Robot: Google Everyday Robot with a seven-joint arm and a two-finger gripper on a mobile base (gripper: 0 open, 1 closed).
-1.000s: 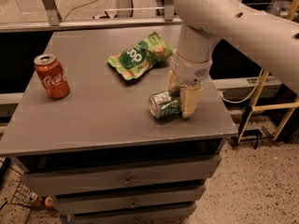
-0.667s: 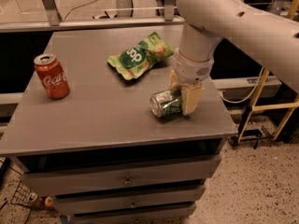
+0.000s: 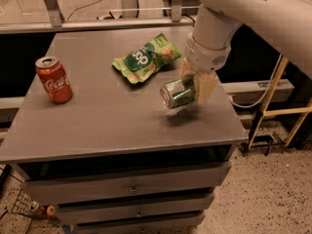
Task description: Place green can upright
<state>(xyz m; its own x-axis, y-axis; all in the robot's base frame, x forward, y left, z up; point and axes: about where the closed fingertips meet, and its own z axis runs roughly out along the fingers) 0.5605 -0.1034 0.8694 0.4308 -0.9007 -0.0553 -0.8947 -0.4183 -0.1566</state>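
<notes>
Two cans and one bag sit over the grey surface. The red can stands upright near the left edge and reads "Coca-Cola" in white script. The flat green snack bag lies toward the back, its white lettering not clearly readable. The single claw is closed on the green can near the right edge. The can lies sideways, silver end facing left, seemingly just above its shadow.
</notes>
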